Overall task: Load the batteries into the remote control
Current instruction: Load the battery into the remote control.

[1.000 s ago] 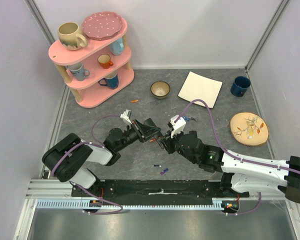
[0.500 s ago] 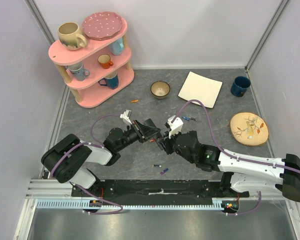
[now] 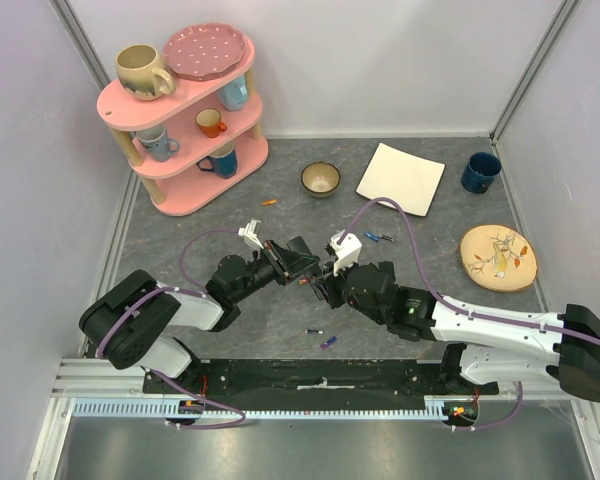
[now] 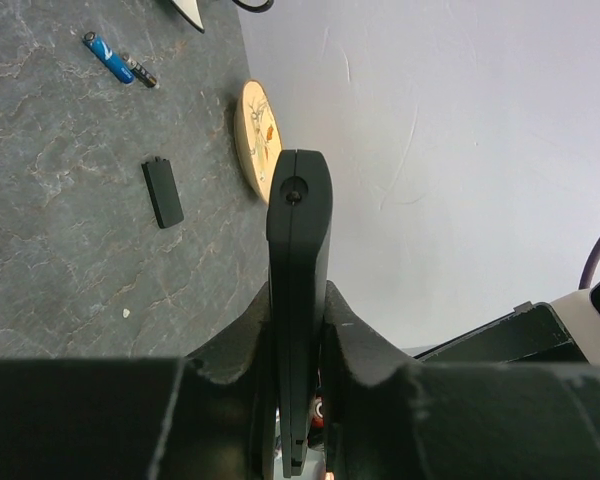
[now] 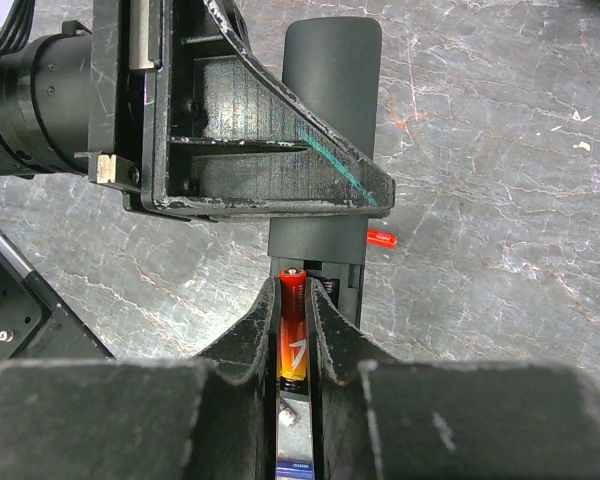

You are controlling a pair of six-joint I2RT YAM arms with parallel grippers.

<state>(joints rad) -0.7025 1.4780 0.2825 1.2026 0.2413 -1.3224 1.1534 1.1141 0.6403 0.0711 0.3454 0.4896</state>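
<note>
My left gripper (image 4: pixel 298 330) is shut on the remote control (image 4: pixel 298 260), a slim black bar held on edge above the table. In the right wrist view the remote control (image 5: pixel 332 70) points away from me, its battery compartment open at the near end. My right gripper (image 5: pixel 295 300) is shut on a red-orange battery (image 5: pixel 293 330) whose tip sits at that compartment. In the top view the left gripper (image 3: pixel 302 262) and right gripper (image 3: pixel 323 285) meet at mid-table. Loose batteries lie about: a red one (image 5: pixel 380 238), a blue one (image 4: pixel 107 56), and two near the arms (image 3: pixel 320 336).
A small flat black rectangular piece (image 4: pixel 162 192) lies on the table. A pink shelf with mugs (image 3: pixel 185 110) stands at the back left. A small bowl (image 3: pixel 320 179), white square plate (image 3: pixel 400 178) and blue mug (image 3: pixel 480 172) are behind; a wooden plate (image 3: pixel 497 257) is right.
The right arm has shifted slightly left, toward the left gripper. Both grippers keep their holds.
</note>
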